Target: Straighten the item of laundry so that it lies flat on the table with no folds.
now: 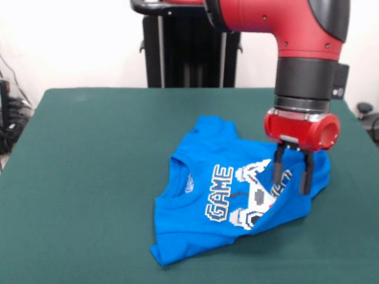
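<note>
You see the dark green felt table (89, 177) at left, then the bright blue printed T-shirt (195, 228) rumpled at lower centre. At right, the red-and-black arm drops vertically; its black two-fingered gripper (291, 176) hangs spread, empty, over a fold hiding the lettering's second word.

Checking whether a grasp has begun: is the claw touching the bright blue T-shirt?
Cannot tell. In the front view the open claw overlaps the folded right part of the bright blue T-shirt, but one angle shows neither contact nor gap.
</note>
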Tool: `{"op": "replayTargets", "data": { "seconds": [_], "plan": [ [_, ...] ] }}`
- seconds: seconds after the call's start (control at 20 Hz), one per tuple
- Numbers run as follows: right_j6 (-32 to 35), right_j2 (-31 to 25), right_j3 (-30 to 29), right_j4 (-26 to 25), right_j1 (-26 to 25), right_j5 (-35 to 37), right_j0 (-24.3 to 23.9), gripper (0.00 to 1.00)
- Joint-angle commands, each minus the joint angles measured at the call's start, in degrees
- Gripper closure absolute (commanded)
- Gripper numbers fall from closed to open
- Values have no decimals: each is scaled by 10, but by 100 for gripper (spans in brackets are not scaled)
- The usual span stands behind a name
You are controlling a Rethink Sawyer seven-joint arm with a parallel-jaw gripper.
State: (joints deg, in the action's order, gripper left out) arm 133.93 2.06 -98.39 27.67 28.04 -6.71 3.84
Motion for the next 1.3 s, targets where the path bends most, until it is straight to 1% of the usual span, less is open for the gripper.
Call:
{"op": "replayTargets", "data": {
  "seconds": [0.05, 0.25, 0.4, 0.65, 0.85, 0.9, 1.05, 1.15, 1.25, 1.3],
  "plan": [
    [183, -103, -66, 56, 17, 27, -9, 0],
    [191, -122, -75, 65, 29, 10, -16, 0],
    [190, -123, -74, 78, 36, 5, -11, 0],
    [184, -105, -66, 117, 41, 9, 16, 0],
    [177, -98, -64, 132, 41, 0, 25, 0],
    [173, -92, -65, 137, 42, -2, 30, 0],
    [138, -29, -59, 165, 47, 26, 70, 0],
    [111, -3, -62, 157, 49, 35, 72, 0],
    [88, 2, -71, 127, 53, 31, 52, 0],
    [84, -7, -78, 110, 55, 30, 36, 0]
  ]
}}
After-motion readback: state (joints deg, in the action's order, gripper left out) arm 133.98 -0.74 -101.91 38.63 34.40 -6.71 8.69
